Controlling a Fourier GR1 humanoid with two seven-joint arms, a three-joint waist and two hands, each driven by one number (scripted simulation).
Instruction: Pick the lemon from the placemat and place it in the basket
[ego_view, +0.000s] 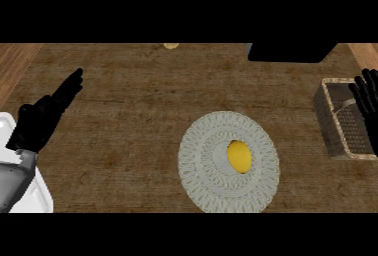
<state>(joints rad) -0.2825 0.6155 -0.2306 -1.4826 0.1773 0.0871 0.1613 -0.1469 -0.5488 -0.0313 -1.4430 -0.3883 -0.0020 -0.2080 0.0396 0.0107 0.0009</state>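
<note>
Brown wood-grain desk (133, 100) carries a round pale woven placemat (198, 165); the oval yellow lemon (238, 156) lies at its centre; a rectangular wicker basket (334, 120) stands at the right edge; the right robot hand (366, 97) hangs over it, straight-fingered, holding nothing; the left robot hand (44, 117) rests open at the left, well apart.

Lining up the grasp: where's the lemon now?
Head view: the lemon lies at the middle of the round placemat, centre-right, left of the basket.
</note>
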